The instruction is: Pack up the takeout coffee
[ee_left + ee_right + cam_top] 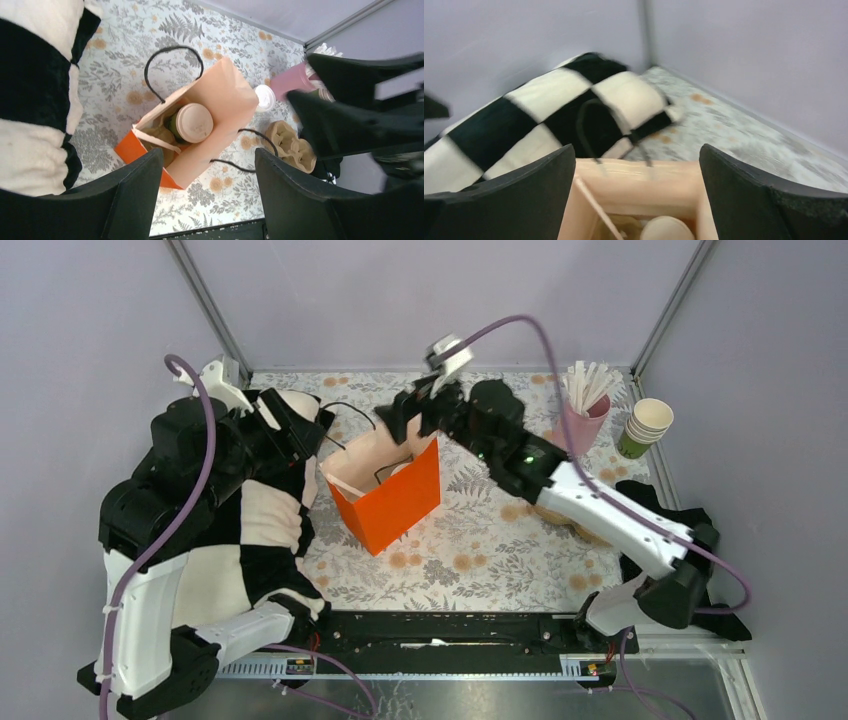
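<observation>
currently the takeout coffee point(194, 122) stands upright inside the orange paper bag point(395, 505), its white lid facing up. the left gripper point(209, 160) hovers above the bag, jaws spread wide and empty. the right gripper point(636, 155) hangs over the bag's far edge, also spread and empty. a black-and-white checkered cloth point(265, 515) lies left of the bag. a loose white lid point(264, 97), pink stirrer cup point(585, 420), stacked green cups point(645, 428) and brown carrier point(290, 145) sit to its right.
</observation>
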